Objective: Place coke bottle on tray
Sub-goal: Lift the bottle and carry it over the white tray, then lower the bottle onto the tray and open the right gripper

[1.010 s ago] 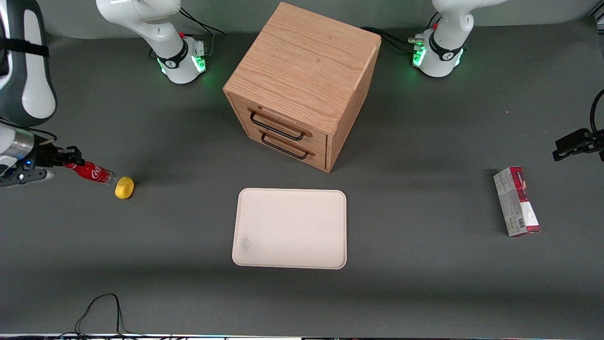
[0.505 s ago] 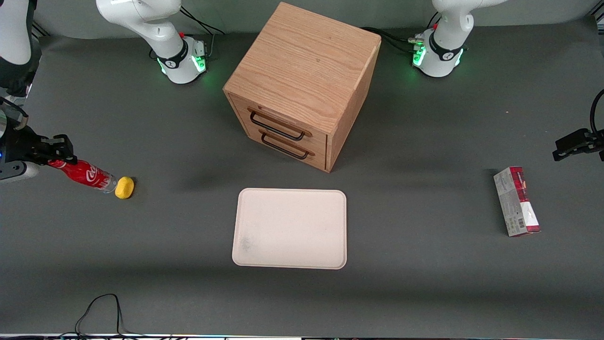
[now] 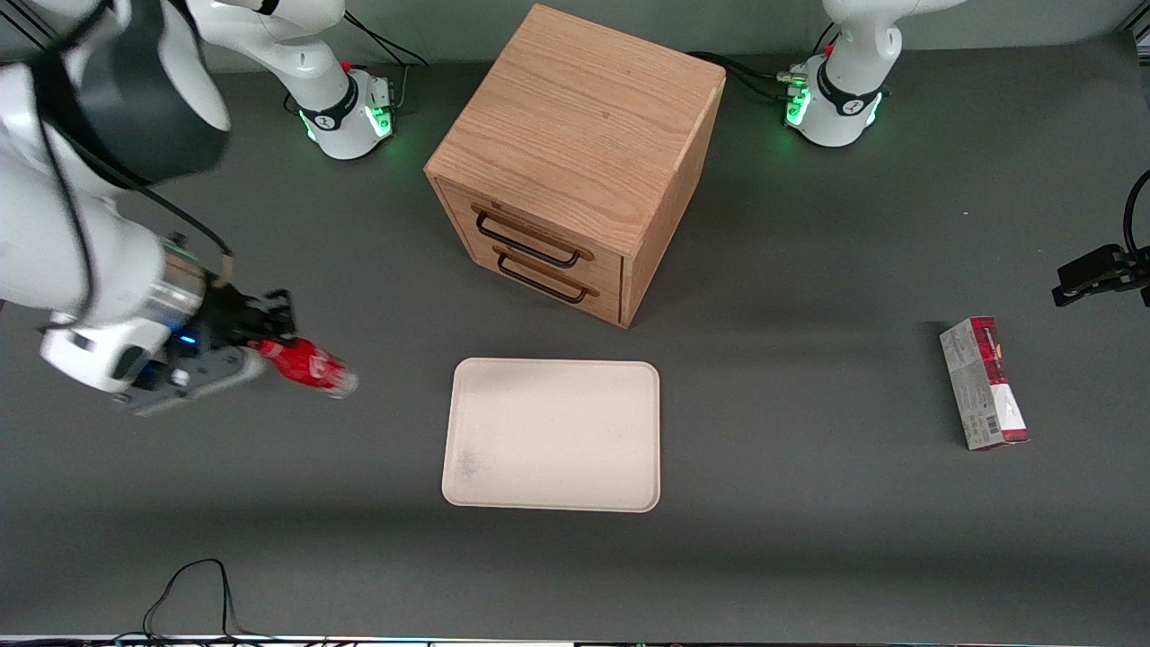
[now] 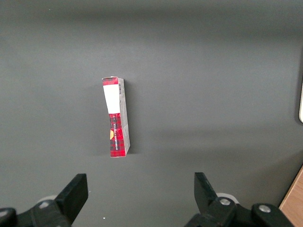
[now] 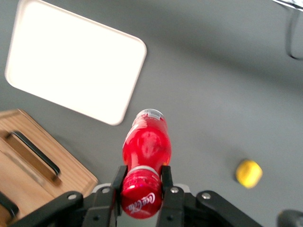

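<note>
My right gripper (image 3: 268, 346) is shut on the cap end of the coke bottle (image 3: 313, 367), a small red bottle with a white script logo. It holds the bottle upright above the table, clear base pointing down. The tray is cream-white with rounded corners and lies flat in front of the cabinet, a short way from the bottle toward the parked arm's end. In the right wrist view the fingers (image 5: 166, 174) clamp the bottle (image 5: 146, 142) at its neck, and the tray (image 5: 71, 61) lies ahead of the bottle's base.
A wooden two-drawer cabinet (image 3: 575, 135) stands farther from the front camera than the tray. A yellow lemon-like lump (image 5: 249, 173) lies on the table near the gripper. A red-and-grey carton (image 3: 984, 382) lies toward the parked arm's end. A black cable (image 3: 189, 593) loops at the table's front edge.
My gripper has carried the bottle away from the working arm's end toward the tray, passing over the yellow lump, which the arm now hides in the front view.
</note>
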### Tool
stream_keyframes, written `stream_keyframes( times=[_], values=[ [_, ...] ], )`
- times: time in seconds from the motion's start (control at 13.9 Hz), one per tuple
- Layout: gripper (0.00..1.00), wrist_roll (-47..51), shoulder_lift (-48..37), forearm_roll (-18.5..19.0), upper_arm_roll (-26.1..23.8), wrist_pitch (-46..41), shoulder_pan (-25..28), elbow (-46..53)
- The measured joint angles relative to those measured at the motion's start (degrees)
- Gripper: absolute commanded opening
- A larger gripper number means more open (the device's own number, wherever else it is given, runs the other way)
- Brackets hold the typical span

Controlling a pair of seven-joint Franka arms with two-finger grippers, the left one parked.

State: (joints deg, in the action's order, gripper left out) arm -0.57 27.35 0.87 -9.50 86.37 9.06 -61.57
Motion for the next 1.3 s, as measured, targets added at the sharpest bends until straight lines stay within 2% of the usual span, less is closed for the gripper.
stream_keyframes(
  times=[0.07, 0.36, 0.58, 0.87, 1.01, 1.08, 1.3],
  values=[
    [0.22, 1.1, 2.7, 0.5, -1.3, 2.8, 0.3, 0.6],
    [0.23, 5.5, 12.7, 5.9, -3.7, 12.5, 3.6, 1.5],
    [0.23, 8.2, 17.9, 10.5, -5.5, 18.5, 3.9, 1.5],
    [0.33, 10.4, 20.6, 11.7, -5.7, 25.2, 3.9, 0.1],
    [0.69, 11.5, 21.0, 11.7, -5.7, 26.3, 3.9, -0.1],
    [1.0, 11.7, 21.0, 11.7, -5.7, 26.4, 3.9, 0.0],
    [1.0, 12.9, 21.0, 11.7, -5.8, 27.5, 3.9, 0.0]
  ],
)
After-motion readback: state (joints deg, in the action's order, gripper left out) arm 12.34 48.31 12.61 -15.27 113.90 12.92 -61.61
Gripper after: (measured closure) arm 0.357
